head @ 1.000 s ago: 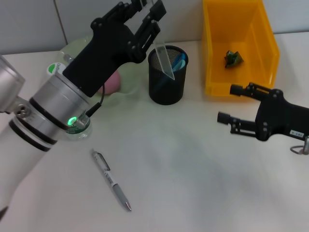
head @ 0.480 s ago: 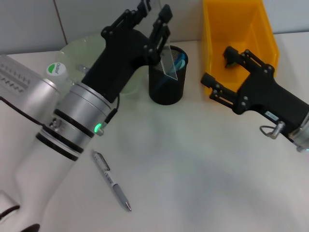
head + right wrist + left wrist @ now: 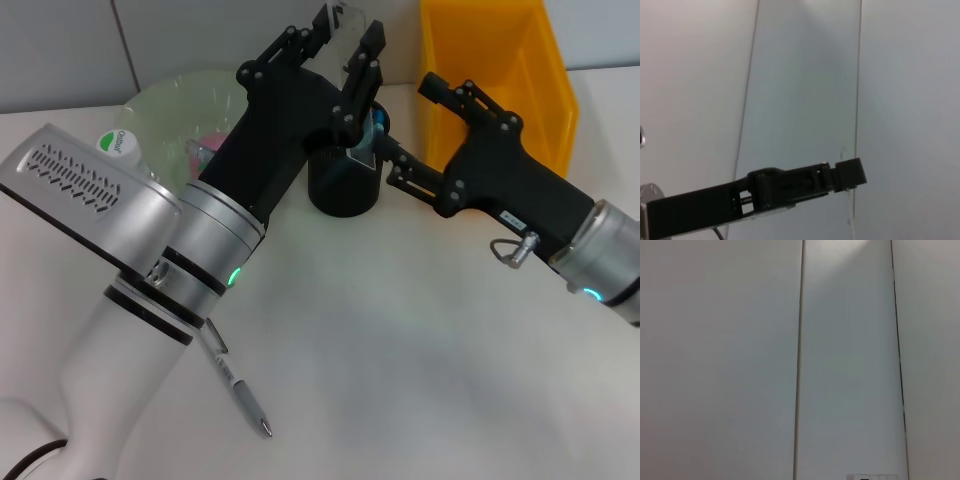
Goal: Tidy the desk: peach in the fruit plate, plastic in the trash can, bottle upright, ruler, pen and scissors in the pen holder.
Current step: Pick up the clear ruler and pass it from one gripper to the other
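Far left on the desk, the bottle (image 3: 122, 146) shows only its green-and-white cap beside the left arm; whether it stands upright cannot be confirmed. Next, the fruit plate (image 3: 175, 100) holds a pink shape that appears to be the peach (image 3: 203, 147), so that item looks done. In front, the pen (image 3: 236, 386) lies flat on the desk, well apart from the pen holder (image 3: 345, 185); this item is outstanding.

The left gripper (image 3: 345, 35) is above the pen holder with fingers spread fairly wide, a clear strip, probably the ruler (image 3: 352, 22), between them; whether they grip it cannot be told. Something blue sits inside the holder, possibly the scissors. The ruler step appears to be in hand.

The right gripper (image 3: 405, 125) reaches in beside the holder, fingers apart and carrying nothing. The yellow trash can (image 3: 560, 90) stands at far right; its contents are hidden by the right arm.

Only the head view shows the desk. The left wrist view gives bare wall panels; the right wrist view shows wall and one dark finger (image 3: 790, 187).
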You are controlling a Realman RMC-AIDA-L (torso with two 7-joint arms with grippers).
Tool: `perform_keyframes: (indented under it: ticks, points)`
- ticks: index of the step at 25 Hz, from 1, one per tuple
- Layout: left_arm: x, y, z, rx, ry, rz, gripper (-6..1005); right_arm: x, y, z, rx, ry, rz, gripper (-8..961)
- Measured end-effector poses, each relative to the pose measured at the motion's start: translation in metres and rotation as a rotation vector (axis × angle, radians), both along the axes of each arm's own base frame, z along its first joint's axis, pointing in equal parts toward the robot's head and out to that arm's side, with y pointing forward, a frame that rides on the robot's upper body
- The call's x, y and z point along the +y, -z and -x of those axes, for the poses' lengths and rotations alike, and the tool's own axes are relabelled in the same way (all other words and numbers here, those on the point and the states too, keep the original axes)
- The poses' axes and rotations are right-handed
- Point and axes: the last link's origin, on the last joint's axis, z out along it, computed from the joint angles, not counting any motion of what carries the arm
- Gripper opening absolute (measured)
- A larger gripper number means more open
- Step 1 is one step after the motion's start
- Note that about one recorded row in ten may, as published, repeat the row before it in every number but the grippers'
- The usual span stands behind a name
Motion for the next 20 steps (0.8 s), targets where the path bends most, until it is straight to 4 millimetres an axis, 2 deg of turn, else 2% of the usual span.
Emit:
perform_keyframes:
  ticks: [8, 20]
  points:
    - [0.0, 0.0, -0.001, 0.002, 0.004, 0.0, 453, 0.014, 0.009, 0.013, -0.034, -0.008, 0.004, 717]
    - [0.001, 0.001, -0.002, 0.022, 0.011, -0.016, 463, 0.021, 0.017, 0.028, -0.06, -0.038, -0.07, 710]
